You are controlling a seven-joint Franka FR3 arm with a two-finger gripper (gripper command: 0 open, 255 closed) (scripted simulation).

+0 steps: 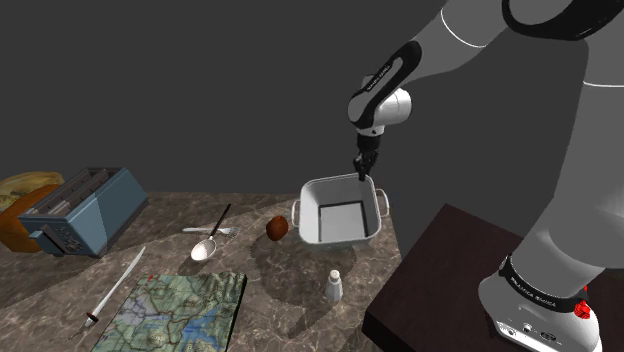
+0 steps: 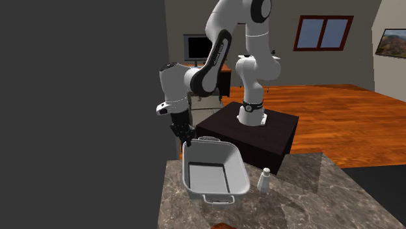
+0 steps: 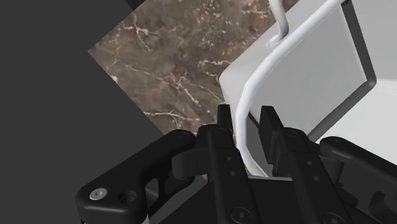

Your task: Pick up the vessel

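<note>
The white arm [image 1: 470,40] is reaching down from above the gripper [image 1: 364,172], with the hand pointing almost straight down. So steep a pose is probably suiting a thin upright wall better than a sideways one would. The brown marbled counter [image 1: 270,290] is lying beneath the gripper and carrying everything else, while the dark stand [image 1: 450,260] is sitting lower and behind it, under the arm's base. The vessel [image 1: 340,222], the task's object, is sitting directly under the gripper on that counter. It is showing as a plain white, deep, rectangular pan with rounded corners, a rolled rim [image 3: 249,89], grey-shaded inner walls, a flat floor and a wire loop handle [image 3: 278,19] at two opposite ends. Whether its base is resting on the counter or clearing it cannot be told. A blue-grey toaster [image 1: 85,208] and a printed map [image 1: 175,312] are lying well apart from the gripper, off past the vessel's far end and clear of the grasp. A small white shaker [image 1: 333,286] is standing near the vessel wall opposite the gripper, apart from it. The two black fingers [image 3: 224,127] are straddling the rim, one inside the wall and one outside. They are appearing still open around it, not yet pinching the pan by its edge, a hold presumably chosen because its body is too wide to span.
</note>
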